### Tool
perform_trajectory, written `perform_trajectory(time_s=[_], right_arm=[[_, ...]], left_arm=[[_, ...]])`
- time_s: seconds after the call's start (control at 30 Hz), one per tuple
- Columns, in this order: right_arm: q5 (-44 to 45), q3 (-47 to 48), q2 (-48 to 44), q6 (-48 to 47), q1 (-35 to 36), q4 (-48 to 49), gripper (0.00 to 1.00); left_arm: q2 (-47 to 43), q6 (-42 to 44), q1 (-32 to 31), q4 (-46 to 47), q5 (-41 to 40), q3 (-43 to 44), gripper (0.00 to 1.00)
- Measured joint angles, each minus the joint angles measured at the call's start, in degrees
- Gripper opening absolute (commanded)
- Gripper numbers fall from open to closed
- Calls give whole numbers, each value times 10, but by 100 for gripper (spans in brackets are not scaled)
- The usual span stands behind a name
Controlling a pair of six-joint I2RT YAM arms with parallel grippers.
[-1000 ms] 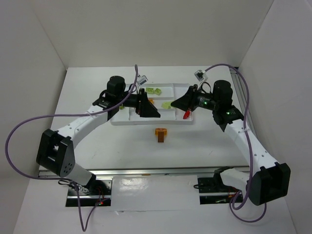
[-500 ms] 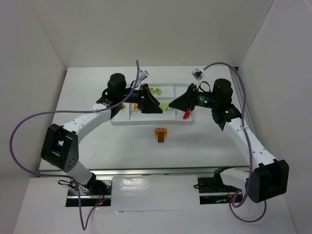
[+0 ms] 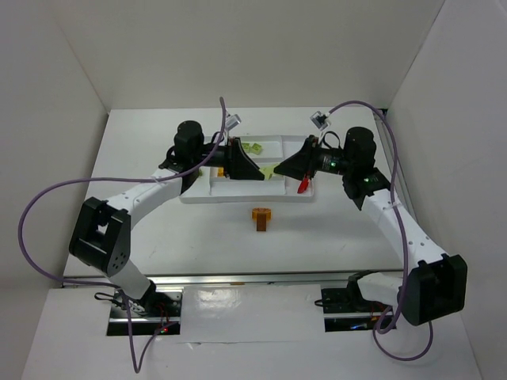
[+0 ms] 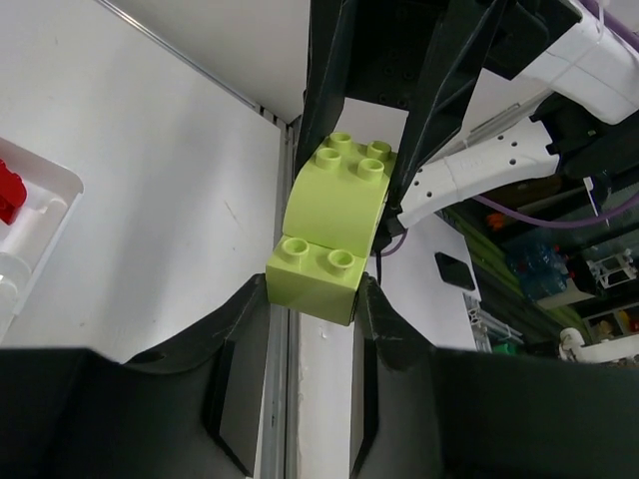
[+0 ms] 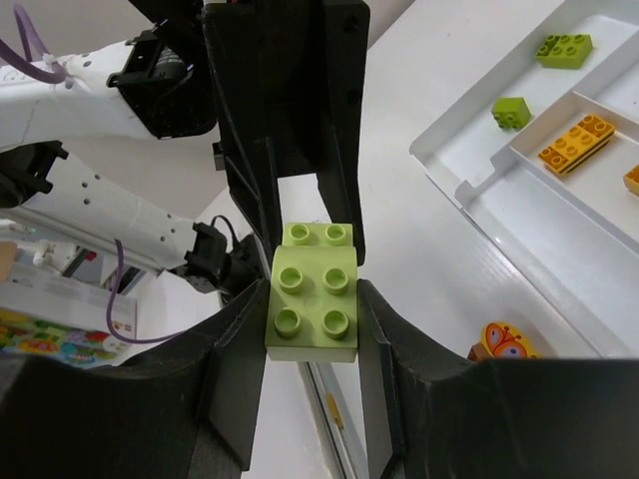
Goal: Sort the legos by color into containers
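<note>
- The left end effector (image 4: 312, 287) and the right end effector (image 5: 313, 289) meet tip to tip above the tray (image 3: 207, 195). The left reaches in from 9 o'clock and the right from 3 o'clock.
- Between them is a lime green lego (image 4: 334, 215), a stepped shape with four studs on its higher part and two on its lower. It is off the tray, lifted above its middle.
- The left end effector's fingers are clamped on the two-stud part.
- The right end effector's fingers are clamped on the four-stud part.
- A pair of loose lime legos (image 5: 511, 112) lies in the tray's compartment on its 12 o'clock side.
- A long yellow-orange lego (image 5: 575, 143) lies in the neighbouring compartment.
- A red lego (image 3: 303, 186) sits near the tray's 4 o'clock corner.
- An orange-brown lego (image 3: 261, 216) rests on the counter (image 3: 333, 237), just outside the tray at its 6 o'clock side.
</note>
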Motion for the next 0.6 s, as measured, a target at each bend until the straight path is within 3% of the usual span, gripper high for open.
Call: perform_trajectory(time_s=[0.6], right_arm=[[93, 3, 16, 60, -2, 72, 6]], left_arm=[[0, -26, 2, 54, -13, -96, 0]])
